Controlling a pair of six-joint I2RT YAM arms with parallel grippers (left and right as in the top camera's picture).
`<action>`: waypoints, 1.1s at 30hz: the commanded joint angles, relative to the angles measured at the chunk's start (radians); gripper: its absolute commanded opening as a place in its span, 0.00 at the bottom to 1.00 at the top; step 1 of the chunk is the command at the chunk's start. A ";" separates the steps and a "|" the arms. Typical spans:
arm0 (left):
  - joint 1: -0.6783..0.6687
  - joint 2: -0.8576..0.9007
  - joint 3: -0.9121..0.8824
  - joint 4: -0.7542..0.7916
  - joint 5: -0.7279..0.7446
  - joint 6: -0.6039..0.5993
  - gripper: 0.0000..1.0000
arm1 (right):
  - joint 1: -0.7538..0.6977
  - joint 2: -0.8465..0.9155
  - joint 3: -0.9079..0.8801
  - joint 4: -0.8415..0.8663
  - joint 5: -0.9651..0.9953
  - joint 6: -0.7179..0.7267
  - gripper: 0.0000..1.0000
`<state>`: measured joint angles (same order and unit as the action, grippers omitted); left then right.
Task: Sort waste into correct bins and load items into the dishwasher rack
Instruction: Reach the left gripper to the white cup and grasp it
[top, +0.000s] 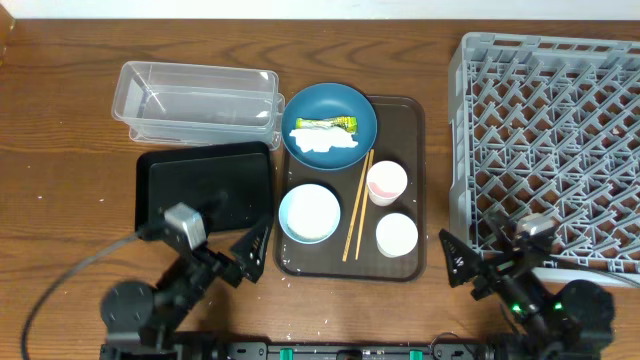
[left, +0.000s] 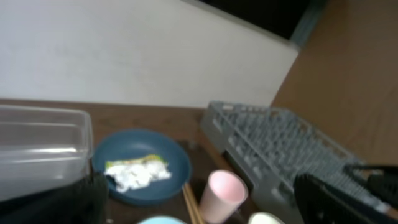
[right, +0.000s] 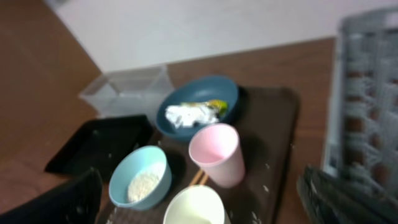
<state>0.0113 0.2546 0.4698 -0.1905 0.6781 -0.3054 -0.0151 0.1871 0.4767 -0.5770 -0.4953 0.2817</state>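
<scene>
While the left tool (top: 254, 250) and right tool (top: 455, 260) sit open near the brown tray (top: 410, 130), the blue dish (top: 330, 105) at the tray's far end holds a green wrapper (top: 327, 125) and white tissue (top: 325, 144). The wood surface (top: 60, 120) meets a white wall (left: 124, 50).

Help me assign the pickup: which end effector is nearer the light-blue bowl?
Left. The left end effector sits just left of the light-blue bowl; the right end effector is past the brown tray's opposite edge.

No legible text in any view. Snack wrapper (top: 326, 125) on the dark-blue dish (top: 330, 100), well ahead of both jaws, carries print, but it's too small and blurred to read.
</scene>
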 joint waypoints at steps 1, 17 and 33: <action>-0.002 0.207 0.209 -0.153 0.043 -0.011 0.98 | 0.010 0.132 0.174 -0.128 0.149 -0.064 0.99; -0.092 0.761 0.525 -0.473 0.331 0.011 0.98 | 0.010 0.451 0.425 -0.295 0.035 -0.069 0.99; -0.806 0.977 0.525 -0.467 -0.686 -0.036 0.91 | 0.010 0.463 0.424 -0.348 0.080 -0.031 0.99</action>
<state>-0.7517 1.1831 0.9833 -0.6827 0.1276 -0.3195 -0.0151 0.6434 0.8871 -0.9173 -0.4217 0.2348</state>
